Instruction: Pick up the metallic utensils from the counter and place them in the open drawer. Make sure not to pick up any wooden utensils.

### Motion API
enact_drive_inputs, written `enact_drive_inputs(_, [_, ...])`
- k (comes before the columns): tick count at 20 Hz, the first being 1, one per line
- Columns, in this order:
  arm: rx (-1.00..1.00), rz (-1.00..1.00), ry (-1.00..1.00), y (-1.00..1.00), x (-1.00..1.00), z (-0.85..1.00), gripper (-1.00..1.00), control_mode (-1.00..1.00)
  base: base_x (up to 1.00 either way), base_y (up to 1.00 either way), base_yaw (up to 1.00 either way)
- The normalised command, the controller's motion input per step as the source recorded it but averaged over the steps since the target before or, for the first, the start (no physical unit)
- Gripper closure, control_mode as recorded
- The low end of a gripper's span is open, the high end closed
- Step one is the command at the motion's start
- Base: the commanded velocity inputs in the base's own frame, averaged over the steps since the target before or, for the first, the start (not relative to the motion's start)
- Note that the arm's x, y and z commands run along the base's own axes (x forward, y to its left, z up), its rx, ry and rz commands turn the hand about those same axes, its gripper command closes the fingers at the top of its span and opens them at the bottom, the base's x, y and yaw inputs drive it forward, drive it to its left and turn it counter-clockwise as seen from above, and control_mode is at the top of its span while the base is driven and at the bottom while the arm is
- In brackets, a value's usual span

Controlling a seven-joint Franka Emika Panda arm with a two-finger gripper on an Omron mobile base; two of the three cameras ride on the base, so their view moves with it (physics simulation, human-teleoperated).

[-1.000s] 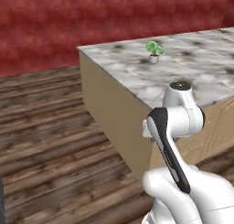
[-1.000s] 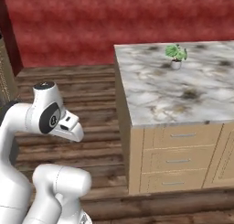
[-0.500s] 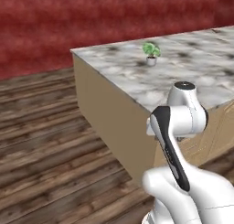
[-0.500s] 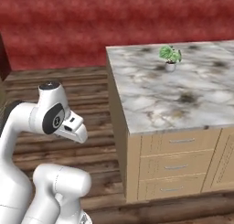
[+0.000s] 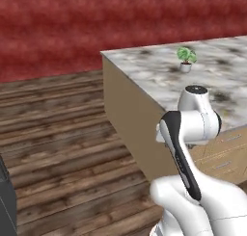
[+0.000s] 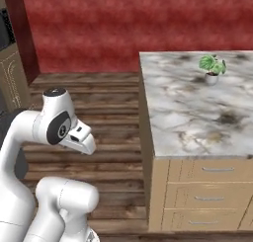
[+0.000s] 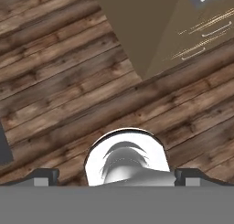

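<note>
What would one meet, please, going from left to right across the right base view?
Dark cabinet edge → robot arm → wooden floor → counter with drawer fronts beneath → small potted plant.

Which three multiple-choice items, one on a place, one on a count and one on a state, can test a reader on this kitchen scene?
1. Where is the plant?
A. on the floor
B. on the counter
C. in a drawer

2. How many drawer handles show under the counter in the right base view?
A. one
B. three
C. six

3. How is the gripper?
A. open and empty
B. shut on a knife
C. shut on the plant

Key: 1 B, its pot stands on the marble top; 2 B, three stacked handles; 3 A, the tips stand far apart over the floor.
</note>
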Motion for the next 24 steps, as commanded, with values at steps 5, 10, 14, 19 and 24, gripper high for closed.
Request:
enact_drive_inputs(5, [0.00,0.00,0.00,0.00,0.00,0.00,-1.00,1.00,0.27,0.26,0.20])
enact_drive_inputs(10, [0.00,0.00,0.00,0.00,0.00,0.00,-1.00,1.00,0.70,0.33,0.14])
enact_drive_inputs(14, [0.00,0.00,0.00,0.00,0.00,0.00,-1.00,1.00,1.00,0.41,0.15])
enact_drive_inputs(19, [0.00,0.00,0.00,0.00,0.00,0.00,-1.00,1.00,1.00,0.41,0.10])
enact_drive_inputs(24, [0.00,0.00,0.00,0.00,0.00,0.00,-1.00,1.00,1.00,0.35,0.03])
